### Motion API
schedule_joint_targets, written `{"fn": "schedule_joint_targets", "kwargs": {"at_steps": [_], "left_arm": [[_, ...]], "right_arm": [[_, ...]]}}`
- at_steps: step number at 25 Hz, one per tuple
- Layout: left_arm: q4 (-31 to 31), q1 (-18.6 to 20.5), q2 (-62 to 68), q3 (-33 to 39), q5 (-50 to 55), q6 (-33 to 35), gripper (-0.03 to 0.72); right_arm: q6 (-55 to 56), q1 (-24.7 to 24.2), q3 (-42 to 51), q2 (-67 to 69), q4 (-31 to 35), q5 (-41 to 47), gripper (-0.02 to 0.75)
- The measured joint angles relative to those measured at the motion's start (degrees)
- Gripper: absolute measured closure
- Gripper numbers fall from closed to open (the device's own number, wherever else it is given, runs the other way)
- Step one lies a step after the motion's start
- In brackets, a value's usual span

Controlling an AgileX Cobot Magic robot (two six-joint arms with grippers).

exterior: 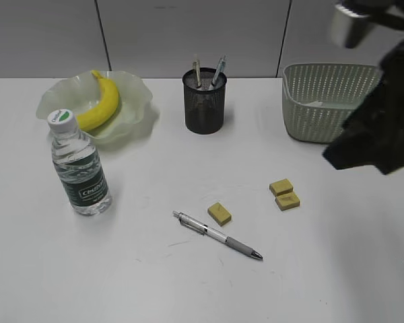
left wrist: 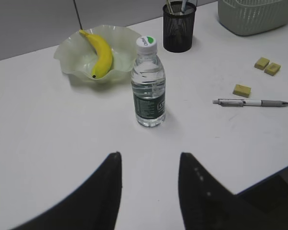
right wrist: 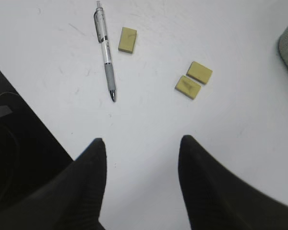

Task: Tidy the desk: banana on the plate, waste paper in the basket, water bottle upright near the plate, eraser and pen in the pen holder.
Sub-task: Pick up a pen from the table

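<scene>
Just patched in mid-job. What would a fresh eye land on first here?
The bright yellow banana lying in the wavy green plate at the far left, with the upright water bottle just in front of it. Then, mid-desk, the loose pen and three yellow erasers beside it, not yet in the pen holder.

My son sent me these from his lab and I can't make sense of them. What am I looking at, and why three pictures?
One moment, three cameras. The first looks across a white desk; the other two ride the arms' wrists, so the dark prongs are each end effector: left, right. Both are open, holding nothing. On the desk: a banana in a wavy plate, an upright water bottle, a pen holder, a basket, a pen and three erasers.
</scene>
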Motion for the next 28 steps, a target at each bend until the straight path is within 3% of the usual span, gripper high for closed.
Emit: {"fn": "schedule_joint_targets", "kwargs": {"at_steps": [10,28], "left_arm": [[0.0,0.0,0.0,0.0,-0.02,0.0,0.388],[0.0,0.0,0.0,0.0,-0.02,0.0,0.388]], "right_arm": [[3.57,12.87,-10.31,23.23,-4.97,-0.82,0.353],[5.61,13.58,-13.18,44.51,-5.77,-8.18,0.351]]}}
